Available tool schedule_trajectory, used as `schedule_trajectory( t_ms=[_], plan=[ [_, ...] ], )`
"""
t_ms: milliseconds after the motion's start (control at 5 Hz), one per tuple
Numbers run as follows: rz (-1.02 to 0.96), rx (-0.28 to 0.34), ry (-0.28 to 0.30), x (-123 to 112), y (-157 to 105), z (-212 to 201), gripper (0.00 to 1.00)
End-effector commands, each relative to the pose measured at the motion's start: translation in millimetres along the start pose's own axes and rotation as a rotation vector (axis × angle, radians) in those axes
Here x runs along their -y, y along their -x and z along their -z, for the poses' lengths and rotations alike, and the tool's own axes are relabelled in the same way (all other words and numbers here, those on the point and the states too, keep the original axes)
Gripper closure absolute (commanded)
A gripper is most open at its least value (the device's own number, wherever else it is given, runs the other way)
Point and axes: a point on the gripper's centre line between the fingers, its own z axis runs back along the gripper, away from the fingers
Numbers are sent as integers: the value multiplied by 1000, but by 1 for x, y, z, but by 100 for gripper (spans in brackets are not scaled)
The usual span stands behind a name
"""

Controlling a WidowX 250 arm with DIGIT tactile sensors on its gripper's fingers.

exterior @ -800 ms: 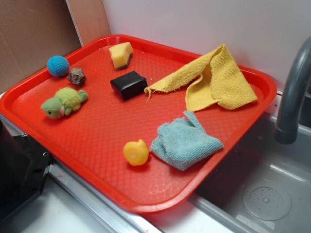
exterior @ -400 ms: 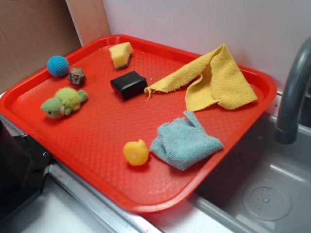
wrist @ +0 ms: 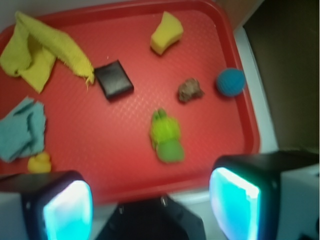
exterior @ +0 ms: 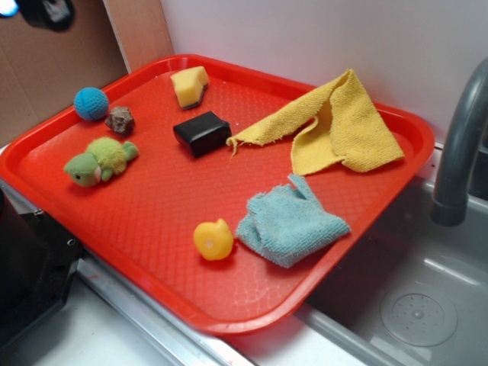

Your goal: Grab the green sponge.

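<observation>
- The gripper [wrist: 150,200] is hanging high above the near edge of the red tray [exterior: 152,252], its two pads [wrist: 67,210] standing wide apart with nothing between them.
- In the exterior view only a dark piece of the arm [exterior: 46,11] is showing at the top left corner.
- The green sponge [exterior: 190,85] is lying near the tray's far left rim, well apart from the gripper.
- The black block [exterior: 201,133] is sitting just in front of the sponge, not touching it.
- The plush turtle [exterior: 99,161], brown stone [exterior: 120,120] and blue ball [exterior: 91,103] are resting along the tray's left side.
- The yellow cloth [exterior: 335,130], blue cloth [exterior: 290,223] and rubber duck [exterior: 213,239] are lying toward the right.
</observation>
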Motion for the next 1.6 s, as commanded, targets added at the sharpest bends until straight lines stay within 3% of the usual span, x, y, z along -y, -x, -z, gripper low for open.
schedule_trajectory(
  t_ms=[0, 200, 400, 600, 1200, 1400],
  plan=[
    [-114, 147, 2, -26, -57, 42, 0],
    [-186, 179, -7, -38, -78, 55, 0],
    [-290, 169, -52, -47, -96, 78, 0],
    [-375, 135, -57, -48, -112, 104, 0],
    [-375, 135, -57, -48, -112, 104, 0],
    [-448, 168, -40, -48, -123, 134, 0]
  ],
)
